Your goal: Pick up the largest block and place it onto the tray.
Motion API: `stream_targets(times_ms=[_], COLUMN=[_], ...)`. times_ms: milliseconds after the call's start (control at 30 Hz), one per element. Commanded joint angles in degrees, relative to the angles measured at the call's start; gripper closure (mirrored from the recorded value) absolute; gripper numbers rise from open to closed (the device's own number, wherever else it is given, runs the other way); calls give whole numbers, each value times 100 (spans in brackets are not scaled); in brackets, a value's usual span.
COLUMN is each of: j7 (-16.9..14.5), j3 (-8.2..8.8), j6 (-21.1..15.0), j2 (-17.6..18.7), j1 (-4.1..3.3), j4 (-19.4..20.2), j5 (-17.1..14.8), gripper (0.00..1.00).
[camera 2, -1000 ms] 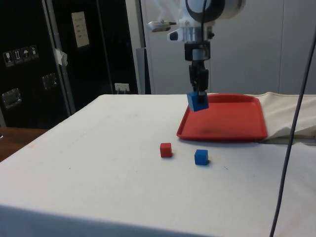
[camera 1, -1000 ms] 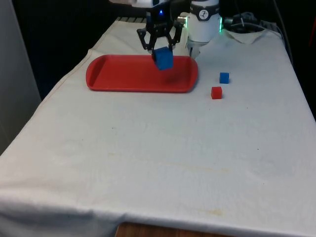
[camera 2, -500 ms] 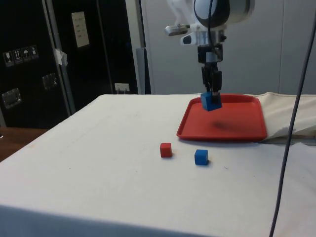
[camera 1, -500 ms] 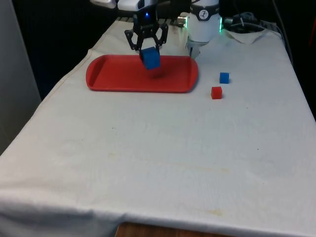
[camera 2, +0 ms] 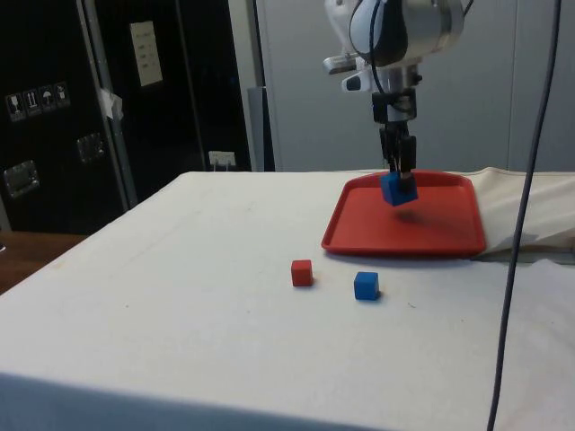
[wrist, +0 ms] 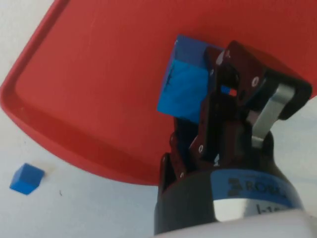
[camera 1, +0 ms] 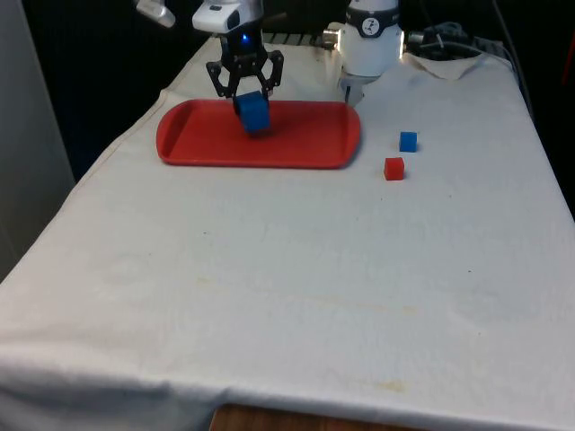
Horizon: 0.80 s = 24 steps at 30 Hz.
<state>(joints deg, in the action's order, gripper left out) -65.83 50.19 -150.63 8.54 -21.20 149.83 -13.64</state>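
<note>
The large blue block (camera 1: pixel 253 111) (camera 2: pixel 397 189) (wrist: pixel 184 84) hangs tilted in my gripper (camera 1: pixel 245 97) (camera 2: pixel 396 180) (wrist: pixel 198 99), which is shut on it. It is held a little above the middle of the red tray (camera 1: pixel 207 136) (camera 2: pixel 449 224) (wrist: pixel 99 74), which lies at the far end of the table towards the front view's left. The block's shadow falls on the tray floor beneath it.
A small blue block (camera 1: pixel 408 141) (camera 2: pixel 366 285) (wrist: pixel 27 178) and a small red block (camera 1: pixel 393 168) (camera 2: pixel 302 272) rest on the white cloth off the tray, at the front view's right. The robot's white base (camera 1: pixel 371 45) stands just behind the tray.
My gripper has carried the large blue block towards the front view's left, from the tray's right part to over its middle. The two small blocks have not moved.
</note>
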Motion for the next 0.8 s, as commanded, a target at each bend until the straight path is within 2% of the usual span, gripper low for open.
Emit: stream_targets(times_ms=[0, 33, 200, 433, 467, 533, 567, 633, 667, 700, 733, 767], j7=[-63, -183, -321, -321, -321, -298, -315, -315, -309, -309, -309, -309], j3=[-11, -97, -160, -160, -160, -155, -155, -149, -149, -149, -149, -143], j6=[0, -97, -97, -57, -52, -29, -46, -40, -34, -34, -29, -29], j2=[52, 46, 189, 235, 241, 252, 241, 246, 246, 246, 246, 246], j1=[-6, 17, -6, -11, -11, -17, -11, -11, -11, -11, -11, -11], j4=[-6, 46, 11, 0, -6, -11, -6, -11, -11, -11, -11, -11], j5=[-92, -286, -533, -556, -550, -539, -544, -539, -533, -533, -533, -533], gripper=[96, 96, 96, 95, 89, 71, 71, 51, 31, 16, 6, 1])
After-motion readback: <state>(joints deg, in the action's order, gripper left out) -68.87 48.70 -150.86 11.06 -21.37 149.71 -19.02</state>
